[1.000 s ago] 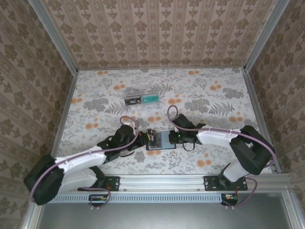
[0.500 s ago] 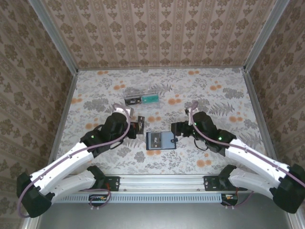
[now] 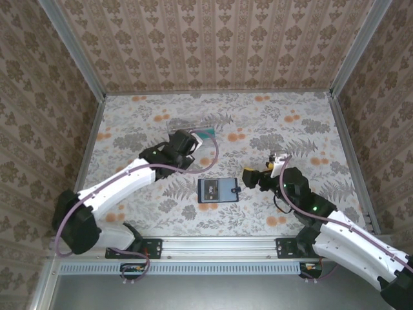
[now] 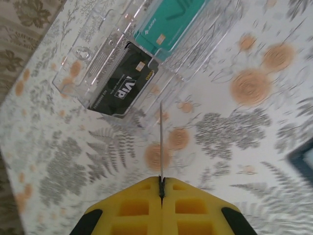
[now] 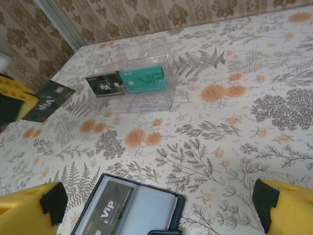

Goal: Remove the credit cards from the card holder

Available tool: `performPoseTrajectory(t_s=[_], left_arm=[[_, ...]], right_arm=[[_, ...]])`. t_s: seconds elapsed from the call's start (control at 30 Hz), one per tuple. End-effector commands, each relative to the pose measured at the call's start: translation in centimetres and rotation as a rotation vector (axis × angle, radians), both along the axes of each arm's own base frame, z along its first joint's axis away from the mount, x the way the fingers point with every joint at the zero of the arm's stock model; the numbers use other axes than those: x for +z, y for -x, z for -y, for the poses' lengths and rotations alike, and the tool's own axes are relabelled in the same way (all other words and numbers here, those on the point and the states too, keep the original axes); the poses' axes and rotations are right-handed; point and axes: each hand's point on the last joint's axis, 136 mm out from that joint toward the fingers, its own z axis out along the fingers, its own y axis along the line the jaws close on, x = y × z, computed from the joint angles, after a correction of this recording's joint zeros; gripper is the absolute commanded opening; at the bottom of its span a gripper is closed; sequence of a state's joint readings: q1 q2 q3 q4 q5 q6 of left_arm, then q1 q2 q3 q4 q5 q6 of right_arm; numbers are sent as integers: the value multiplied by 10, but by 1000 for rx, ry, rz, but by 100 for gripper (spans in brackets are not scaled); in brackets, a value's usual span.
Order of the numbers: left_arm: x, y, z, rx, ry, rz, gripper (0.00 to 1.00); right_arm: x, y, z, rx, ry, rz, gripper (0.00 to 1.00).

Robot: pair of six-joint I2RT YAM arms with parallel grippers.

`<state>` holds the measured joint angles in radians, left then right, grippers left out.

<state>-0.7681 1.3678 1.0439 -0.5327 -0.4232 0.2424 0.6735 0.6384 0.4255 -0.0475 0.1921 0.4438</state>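
Note:
The card holder (image 3: pixel 217 190) lies open on the table, grey-blue inside, with a black VIP card (image 5: pixel 105 210) in its left pocket. My left gripper (image 3: pixel 187 144) hovers by the clear plastic box (image 3: pixel 191 132), shut on a black card (image 4: pixel 161 142) seen edge-on; the right wrist view shows that same card (image 5: pixel 49 103) face-on. Inside the box lie another black VIP card (image 4: pixel 122 78) and a teal card (image 4: pixel 168 22). My right gripper (image 3: pixel 248 179) is open just right of the holder, its yellow fingers (image 5: pixel 29 213) spread wide with nothing between them.
Aluminium frame rails (image 3: pixel 87 148) and patterned walls enclose the floral table on three sides. Bare floral tabletop (image 3: pixel 303 129) stretches to the right of the box and behind the right arm.
The left arm lifted away from the holder and swung back to the clear box with a card. The right gripper let go of the holder and drew back to the right.

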Motion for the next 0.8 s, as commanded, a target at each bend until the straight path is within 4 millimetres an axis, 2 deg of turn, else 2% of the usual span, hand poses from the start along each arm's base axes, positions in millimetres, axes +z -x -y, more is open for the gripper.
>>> performPoseTrajectory(t_s=[0.0,0.2,0.37,0.53,0.77], left_arm=[[6,-24,-8,-168,-200,53,0],[-3,-47,-1,-366,-228,96,0],[-25,-65,1,-434,-305,69,0],[-35,-82,7,-463,-334,76,0],[-39,-97,8,-458,-346,74,0]], right_arm=[[2,-1,5,-15,-1,34,100],[-4,1,0,13,-2,21,100],[-6,1,1,6,-3,24,100],[-8,1,5,-11,1,26,100],[-10,-1,8,-29,6,30,100]])
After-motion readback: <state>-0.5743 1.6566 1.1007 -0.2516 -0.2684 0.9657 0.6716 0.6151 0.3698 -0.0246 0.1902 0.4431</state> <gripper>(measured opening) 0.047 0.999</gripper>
